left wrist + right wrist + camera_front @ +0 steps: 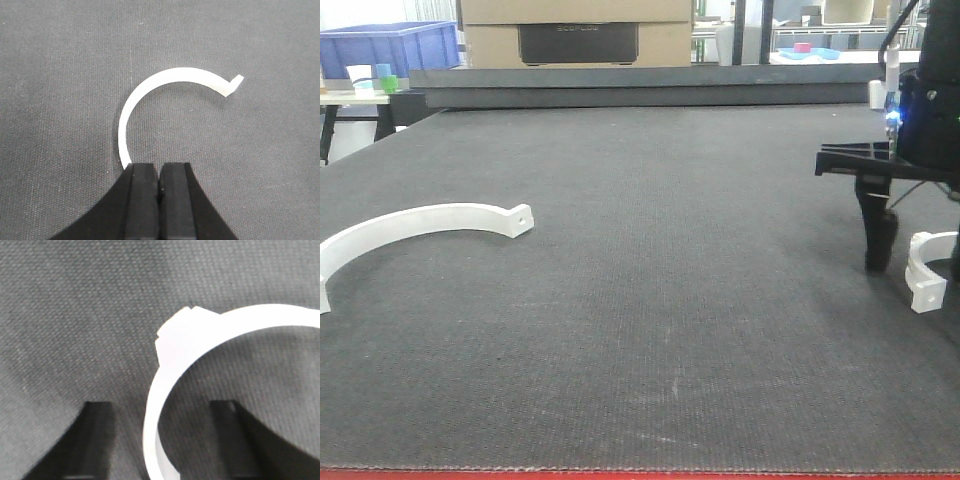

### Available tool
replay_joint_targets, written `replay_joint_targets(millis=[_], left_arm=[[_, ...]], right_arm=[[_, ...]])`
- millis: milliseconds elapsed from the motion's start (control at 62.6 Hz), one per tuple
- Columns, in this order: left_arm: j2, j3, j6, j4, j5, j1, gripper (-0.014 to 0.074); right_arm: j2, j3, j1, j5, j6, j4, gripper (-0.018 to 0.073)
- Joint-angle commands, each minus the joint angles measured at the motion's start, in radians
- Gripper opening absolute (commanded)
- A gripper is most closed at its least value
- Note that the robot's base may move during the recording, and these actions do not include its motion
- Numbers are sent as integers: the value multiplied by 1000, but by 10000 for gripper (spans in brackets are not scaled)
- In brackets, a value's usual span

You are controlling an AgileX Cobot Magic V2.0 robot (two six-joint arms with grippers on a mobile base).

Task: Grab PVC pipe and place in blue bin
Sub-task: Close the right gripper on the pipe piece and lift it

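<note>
The small white half-ring (926,272) lies at the counter's (640,300) right edge, its band passing between the right arm's jaws, which stand apart astride it; the left jaws are together.

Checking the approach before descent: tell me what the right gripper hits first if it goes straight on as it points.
Most likely the small white C-shaped plastic pipe piece: its rim sits between the right gripper's open fingers, with the dark grey mat beneath. Depth is unclear.
</note>
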Motion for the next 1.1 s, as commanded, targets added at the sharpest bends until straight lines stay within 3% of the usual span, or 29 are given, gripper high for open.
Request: replay_joint_targets(millis=[0, 112, 368, 544, 847, 1087], left_arm=[[-1, -1, -3, -12, -4, -5, -111], [-1, -1, -3, -12, 2, -5, -111], [-1, -1, -3, -12, 5, -5, -111], [-1, -1, -3, -10, 3, -5, -111], [-1, -1, -12, -10, -3, -5, -111], [113, -142, -48, -6, 183, -5, -111]], right_arm=[[11, -3, -1, -3, 0, -8, 182], [12, -3, -1, -3, 0, -8, 117], [16, -3, -1, -12, 0, -8, 88], [16, -3, -1, -12, -45, -22, -167], [-19, -3, 26, 44, -240, -8, -168], [-132, -19, 106, 18, -378, -8, -168]])
